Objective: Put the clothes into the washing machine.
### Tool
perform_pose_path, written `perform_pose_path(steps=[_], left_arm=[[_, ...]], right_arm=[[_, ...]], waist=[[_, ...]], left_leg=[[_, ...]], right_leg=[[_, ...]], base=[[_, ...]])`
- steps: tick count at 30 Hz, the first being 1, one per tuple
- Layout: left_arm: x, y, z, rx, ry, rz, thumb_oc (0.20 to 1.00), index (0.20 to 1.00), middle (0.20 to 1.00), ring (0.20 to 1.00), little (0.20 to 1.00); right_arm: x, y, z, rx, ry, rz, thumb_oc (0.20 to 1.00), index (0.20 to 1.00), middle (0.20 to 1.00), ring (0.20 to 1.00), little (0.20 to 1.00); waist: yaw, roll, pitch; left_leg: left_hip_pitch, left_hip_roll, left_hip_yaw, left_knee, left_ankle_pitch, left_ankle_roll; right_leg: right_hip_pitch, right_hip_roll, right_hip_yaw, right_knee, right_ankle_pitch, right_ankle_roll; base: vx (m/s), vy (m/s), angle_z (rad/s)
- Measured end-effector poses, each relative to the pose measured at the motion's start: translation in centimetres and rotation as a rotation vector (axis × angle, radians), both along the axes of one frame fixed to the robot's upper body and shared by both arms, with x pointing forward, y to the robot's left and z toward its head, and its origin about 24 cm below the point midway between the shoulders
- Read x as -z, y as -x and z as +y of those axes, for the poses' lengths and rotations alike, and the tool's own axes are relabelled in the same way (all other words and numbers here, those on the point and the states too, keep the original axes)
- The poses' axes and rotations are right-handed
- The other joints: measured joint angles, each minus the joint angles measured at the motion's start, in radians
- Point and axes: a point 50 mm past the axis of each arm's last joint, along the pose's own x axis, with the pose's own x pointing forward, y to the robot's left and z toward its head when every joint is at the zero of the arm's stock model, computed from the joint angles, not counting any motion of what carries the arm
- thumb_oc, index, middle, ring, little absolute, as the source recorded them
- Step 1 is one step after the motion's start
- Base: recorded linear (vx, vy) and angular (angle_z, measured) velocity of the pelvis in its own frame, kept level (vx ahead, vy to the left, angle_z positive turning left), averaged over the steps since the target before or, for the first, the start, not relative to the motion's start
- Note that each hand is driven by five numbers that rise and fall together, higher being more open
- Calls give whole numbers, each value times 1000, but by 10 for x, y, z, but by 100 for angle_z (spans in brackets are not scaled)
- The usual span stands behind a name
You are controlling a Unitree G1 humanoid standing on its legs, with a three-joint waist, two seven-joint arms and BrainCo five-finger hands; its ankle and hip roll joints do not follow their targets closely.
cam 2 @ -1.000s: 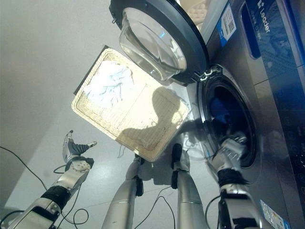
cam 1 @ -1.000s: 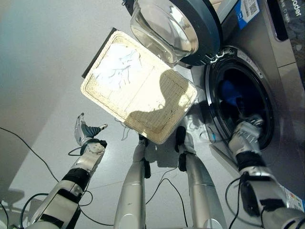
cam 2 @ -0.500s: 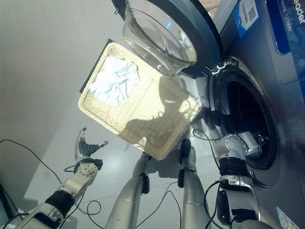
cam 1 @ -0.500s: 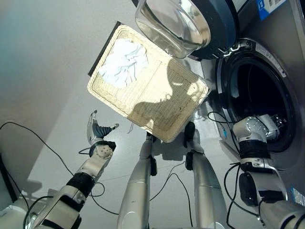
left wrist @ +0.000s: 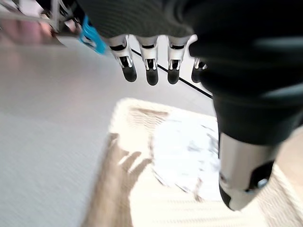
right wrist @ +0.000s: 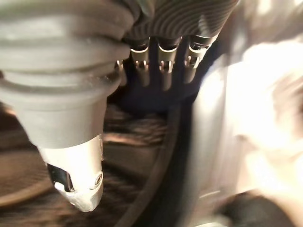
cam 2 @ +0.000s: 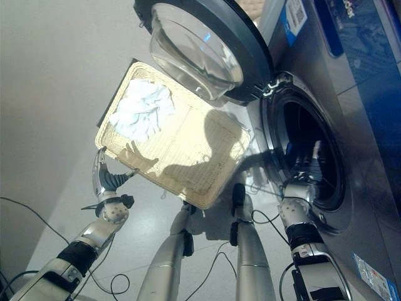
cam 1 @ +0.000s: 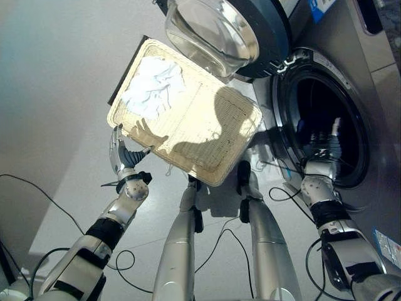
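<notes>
Since half a second ago: left hand (cam 1: 123, 164) has come up from the open floor to the near edge of the woven tray (cam 1: 207, 128), its shadow now falling on the weave. Right hand (cam 1: 321, 163) has turned at the drum mouth, fingers now pointing up into the opening where before the hand lay curled low on the rim. A second ago a blue item showed inside the drum; now the interior reads dark.

Surroundings: washing machine (cam 2: 351, 125) stands on the right. Its round door (cam 1: 232, 34) is swung wide open and hangs over the far corner of the tray, the robot's own shadow falling across the weave. Pale floor (cam 1: 56, 75) on the left.

Hands: left hand released, fingers straight and spread, thumb apart, holding nothing; it hangs just short of the tray's edge. Right hand relaxed and empty, fingers extended inside the drum opening (cam 1: 329, 128).

Containers: tray lies flat on the floor, with white clothes (cam 1: 153, 88) bunched in its far left corner, the remaining weave bare. Contents of the drum cannot be made out.
</notes>
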Motion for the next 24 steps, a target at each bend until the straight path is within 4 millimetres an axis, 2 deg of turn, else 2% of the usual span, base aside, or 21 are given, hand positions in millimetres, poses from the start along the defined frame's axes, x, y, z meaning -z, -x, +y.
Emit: perform_pose_path(steps=[3, 6, 8, 13, 15, 17, 19, 21, 24], left_arm=[[-14, -8, -6, 28, 3, -36, 1000, 1000, 1000, 1000, 1000], [-25, -14, -4, 9, 1, -55, 1000, 1000, 1000, 1000, 1000], [-39, -21, -4, -8, -14, -75, 1000, 1000, 1000, 1000, 1000], [-63, -33, -2, -86, -47, -68, 1000, 1000, 1000, 1000, 1000], [-66, -35, 0, -112, -61, -52, 1000, 1000, 1000, 1000, 1000], [-68, -37, 2, -146, -87, -24, 1000, 1000, 1000, 1000, 1000], [-68, -41, 13, -217, -139, 28, 1000, 1000, 1000, 1000, 1000], [-71, -42, 28, -286, -203, 72, 1000, 1000, 1000, 1000, 1000], [-79, -43, 37, -347, -267, 104, 1000, 1000, 1000, 1000, 1000]], right_arm=[[29, 7, 8, -88, 88, 138, 1000, 1000, 1000, 1000, 1000], [44, 13, 17, -156, 104, 197, 1000, 1000, 1000, 1000, 1000], [46, 12, 30, -214, 166, 212, 1000, 1000, 1000, 1000, 1000], [40, 16, 90, -465, 452, 201, 1000, 1000, 1000, 1000, 1000], [39, 20, 103, -514, 516, 184, 1000, 1000, 1000, 1000, 1000], [39, 23, 107, -533, 553, 180, 1000, 1000, 1000, 1000, 1000], [38, 26, 112, -553, 592, 173, 1000, 1000, 1000, 1000, 1000], [36, 27, 116, -563, 610, 156, 1000, 1000, 1000, 1000, 1000], [35, 29, 112, -559, 634, 151, 1000, 1000, 1000, 1000, 1000]], waist=[[-4, -1, 0], [-23, -2, 1], [-35, -6, 1], [-69, -47, -1], [-84, -59, -1], [-90, -72, -1], [-99, -102, -1], [-110, -119, -2], [-133, -124, -1]], left_leg=[[-14, 2, 3, -3, 1, 4], [-15, 0, 4, -5, 1, 10], [-15, 0, 7, -11, 1, 11], [-20, 10, 10, -13, 0, 10], [-33, 12, 10, -8, -1, 8], [-49, 13, 13, -2, -2, 7], [-58, 17, 27, 0, -2, 6], [-68, 19, 34, 2, -3, 6], [-83, 19, 36, 7, -2, 6]], right_leg=[[-5, 4, 1, -18, 14, -3], [-1, 7, 2, -30, 23, -5], [-1, 9, 3, -39, 27, -4], [-9, 19, 3, -44, 29, -6], [-21, 21, 3, -43, 29, -7], [-34, 23, 7, -43, 33, -12], [-50, 28, 16, -42, 37, -12], [-62, 30, 21, -42, 40, -12], [-75, 30, 24, -42, 43, -13]], base=[[-5, 100, -5], [-15, 85, -2], [-25, 100, -4], [-14, 57, -5], [-3, 65, -3], [4, 79, -5], [7, 97, -11], [3, 76, -9], [9, 76, -3]])
